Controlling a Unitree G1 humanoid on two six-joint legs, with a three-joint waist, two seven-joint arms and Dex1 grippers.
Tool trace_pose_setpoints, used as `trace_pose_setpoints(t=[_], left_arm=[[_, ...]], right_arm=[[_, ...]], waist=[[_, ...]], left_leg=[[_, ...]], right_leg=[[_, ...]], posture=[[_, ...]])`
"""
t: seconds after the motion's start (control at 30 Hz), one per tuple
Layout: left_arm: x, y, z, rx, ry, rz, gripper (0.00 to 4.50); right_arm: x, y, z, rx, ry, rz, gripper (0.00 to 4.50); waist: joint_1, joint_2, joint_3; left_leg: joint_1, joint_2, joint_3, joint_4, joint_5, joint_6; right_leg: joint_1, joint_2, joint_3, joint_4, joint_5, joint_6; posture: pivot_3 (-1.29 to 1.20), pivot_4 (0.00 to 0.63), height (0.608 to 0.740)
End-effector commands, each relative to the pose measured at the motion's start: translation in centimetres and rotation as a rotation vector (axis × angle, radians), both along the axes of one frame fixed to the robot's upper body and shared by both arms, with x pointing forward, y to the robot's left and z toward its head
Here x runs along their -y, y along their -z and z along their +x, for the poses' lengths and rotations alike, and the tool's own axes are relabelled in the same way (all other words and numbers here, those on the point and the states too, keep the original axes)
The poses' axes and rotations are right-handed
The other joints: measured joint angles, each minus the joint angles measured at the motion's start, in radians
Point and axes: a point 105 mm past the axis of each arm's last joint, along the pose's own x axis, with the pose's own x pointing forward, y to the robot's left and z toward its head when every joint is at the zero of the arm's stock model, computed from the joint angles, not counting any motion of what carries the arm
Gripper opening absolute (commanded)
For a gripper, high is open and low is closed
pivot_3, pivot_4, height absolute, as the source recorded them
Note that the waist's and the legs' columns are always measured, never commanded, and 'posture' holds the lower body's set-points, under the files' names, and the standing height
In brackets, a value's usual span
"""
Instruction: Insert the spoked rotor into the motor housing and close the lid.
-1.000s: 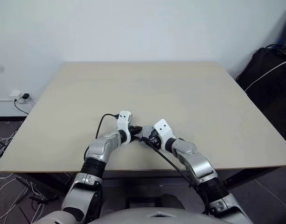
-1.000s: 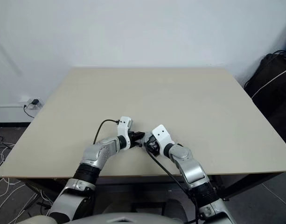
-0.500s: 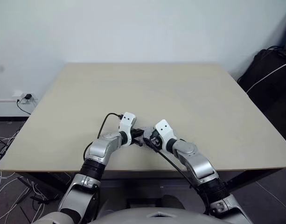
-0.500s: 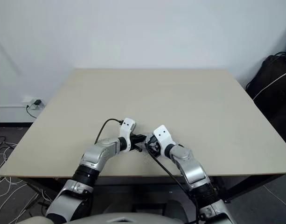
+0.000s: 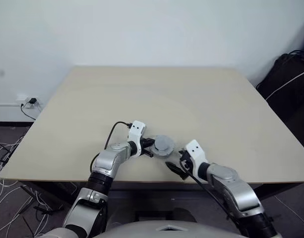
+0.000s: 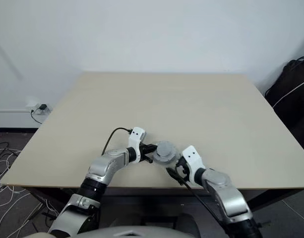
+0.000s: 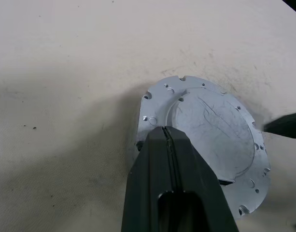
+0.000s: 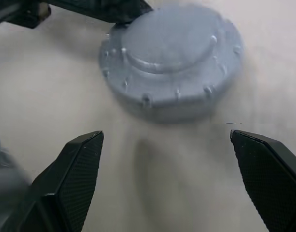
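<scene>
The lid, a round grey metal disc with small holes around its rim and a raised smooth centre, lies flat on the table near the front edge. It also shows in the wrist views, with a thick grey wall under its rim; I cannot tell whether that is the motor housing. The spoked rotor is hidden. My left gripper is shut with nothing between its fingers, and its tips rest at the lid's left edge. My right gripper stands open and apart from the lid, to its right and nearer the table edge.
The beige table stretches wide behind the lid. Its front edge runs just below both grippers. A black bag with a white cable sits past the right side. A wall socket and cables are at the left.
My right gripper has pulled away from the lid toward the right and the table's front edge, with its jaws wide. The lid now shows uncovered. The left gripper has stayed in place.
</scene>
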Motion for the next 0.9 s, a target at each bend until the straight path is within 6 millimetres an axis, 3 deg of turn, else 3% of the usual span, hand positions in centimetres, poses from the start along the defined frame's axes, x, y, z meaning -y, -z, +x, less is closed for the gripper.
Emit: trace_pose_setpoints(t=[0.03, 0.17, 0.33, 0.5, 0.7, 0.9], left_arm=[[0.7, 1.0, -1.1, -0.055, 0.033, 0.007, 0.00], [0.8, 0.9, -1.0, -0.053, 0.038, 0.005, 0.00], [0.9, 0.9, -0.9, -0.050, 0.044, 0.007, 0.00], [0.8, 0.9, -0.9, -0.048, 0.047, 0.011, 0.00], [0.6, 0.8, -0.9, -0.045, 0.040, 0.012, 0.00], [0.6, 0.8, -0.9, -0.045, 0.037, 0.009, 0.00]], right_arm=[[1.0, -3.5, 1.5, 0.099, 0.071, 0.100, 4.47], [2.4, -2.6, 3.3, 0.016, 0.310, 0.165, 4.47], [1.4, -1.7, 4.5, -0.068, 0.430, 0.238, 4.47], [-1.5, -1.3, 4.9, -0.178, 0.441, 0.403, 4.47], [-2.8, -0.6, 4.7, -0.314, 0.450, 0.537, 4.47], [-3.0, 0.1, 4.8, -0.379, 0.482, 0.562, 4.47]], waist=[[0.000, 0.000, 0.000], [0.002, 0.000, 0.000], [0.007, 0.001, 0.000], [0.004, 0.002, 0.000], [0.002, 0.002, 0.000], [-0.002, 0.004, 0.000]], left_leg=[[0.000, 0.000, 0.000, 0.000, 0.000, 0.000], [0.000, 0.001, 0.000, 0.000, 0.000, 0.000], [-0.001, 0.000, 0.000, 0.000, 0.000, 0.000], [-0.001, 0.000, 0.000, 0.000, 0.000, 0.000], [-0.002, -0.002, 0.000, -0.001, -0.002, 0.000], [-0.001, -0.003, 0.000, -0.001, -0.003, -0.002]], right_leg=[[0.000, 0.000, 0.000, 0.000, 0.000, 0.000], [0.000, -0.001, 0.000, 0.000, 0.000, 0.000], [-0.001, -0.004, 0.000, 0.000, 0.000, 0.000], [-0.002, -0.006, 0.000, 0.000, 0.000, 0.000], [-0.003, -0.008, -0.001, 0.000, 0.000, 0.000], [-0.003, -0.009, -0.001, 0.001, 0.000, 0.000]], posture=[[0.00, 0.000, 0.740], [0.00, 0.000, 0.740], [0.00, 0.000, 0.740], [0.00, 0.000, 0.740], [0.00, 0.000, 0.740], [0.00, 0.000, 0.740]])
